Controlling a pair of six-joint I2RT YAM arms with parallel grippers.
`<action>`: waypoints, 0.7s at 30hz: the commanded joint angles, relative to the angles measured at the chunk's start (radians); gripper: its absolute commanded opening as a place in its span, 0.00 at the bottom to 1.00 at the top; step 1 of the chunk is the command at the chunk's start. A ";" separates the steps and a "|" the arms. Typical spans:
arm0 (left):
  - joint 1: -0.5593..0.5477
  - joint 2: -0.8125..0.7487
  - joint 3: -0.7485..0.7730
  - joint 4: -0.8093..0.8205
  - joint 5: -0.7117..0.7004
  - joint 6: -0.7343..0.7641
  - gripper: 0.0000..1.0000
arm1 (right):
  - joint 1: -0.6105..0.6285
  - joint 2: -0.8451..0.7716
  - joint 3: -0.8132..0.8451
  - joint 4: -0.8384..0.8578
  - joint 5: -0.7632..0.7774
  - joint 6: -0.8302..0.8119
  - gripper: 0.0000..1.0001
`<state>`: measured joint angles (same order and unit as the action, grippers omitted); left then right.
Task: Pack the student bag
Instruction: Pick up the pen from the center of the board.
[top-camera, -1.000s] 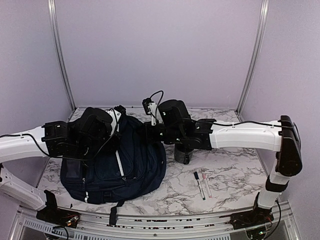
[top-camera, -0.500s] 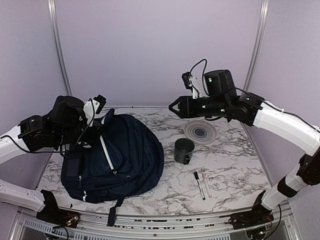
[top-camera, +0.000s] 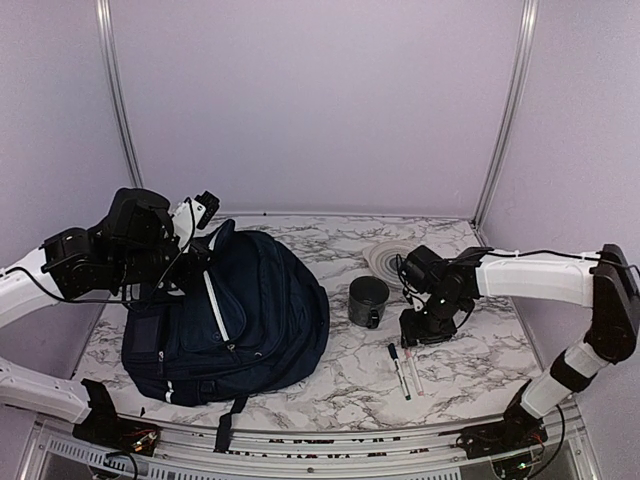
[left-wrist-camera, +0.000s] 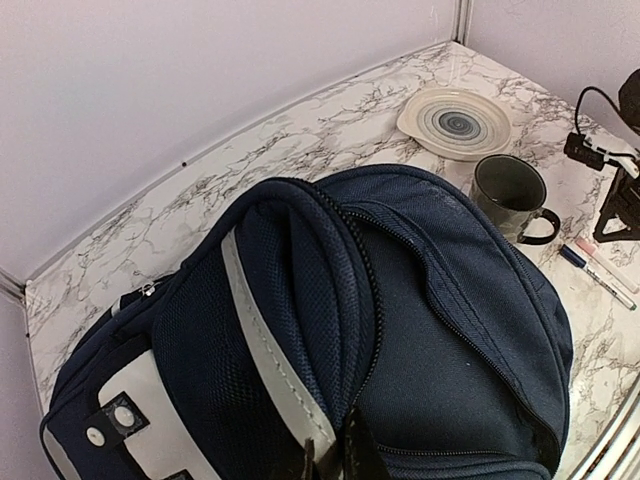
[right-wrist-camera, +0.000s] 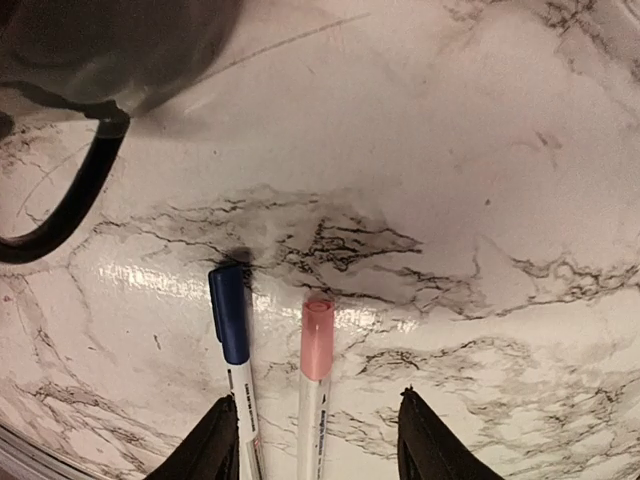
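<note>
Below the right claw (right-wrist-camera: 320, 442): blue-capped pen (right-wrist-camera: 232, 330), pink-capped pen (right-wrist-camera: 316, 345).

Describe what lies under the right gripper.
Under the right gripper: a blue-capped pen and a pink-capped pen, side by side on the table. One finger hides part of the blue one.

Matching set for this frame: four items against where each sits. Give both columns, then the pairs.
1. navy-blue fabric backpack
2. dark round mug with handle
3. white round plate with blue rings
4. pink-capped white pen

A. lying beside a blue-capped pen
B. farthest back, behind the mug
C. standing upright just right of the backpack
D. leftmost of the four

Pairs: 1-D, 2-C, 3-B, 4-A
</note>
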<state>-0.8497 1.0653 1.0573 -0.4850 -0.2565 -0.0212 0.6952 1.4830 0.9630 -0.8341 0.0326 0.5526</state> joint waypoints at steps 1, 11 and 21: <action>0.019 -0.014 0.041 0.099 -0.006 0.061 0.00 | -0.007 0.069 -0.002 0.021 -0.104 0.019 0.54; 0.034 -0.014 0.022 0.117 0.006 0.067 0.00 | -0.004 0.163 -0.062 0.036 -0.100 0.044 0.28; 0.036 -0.031 0.018 0.120 0.008 0.076 0.00 | -0.002 0.104 -0.012 -0.029 0.058 0.048 0.00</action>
<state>-0.8246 1.0672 1.0573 -0.4751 -0.2176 0.0208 0.6964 1.6249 0.9234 -0.8295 -0.0010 0.5945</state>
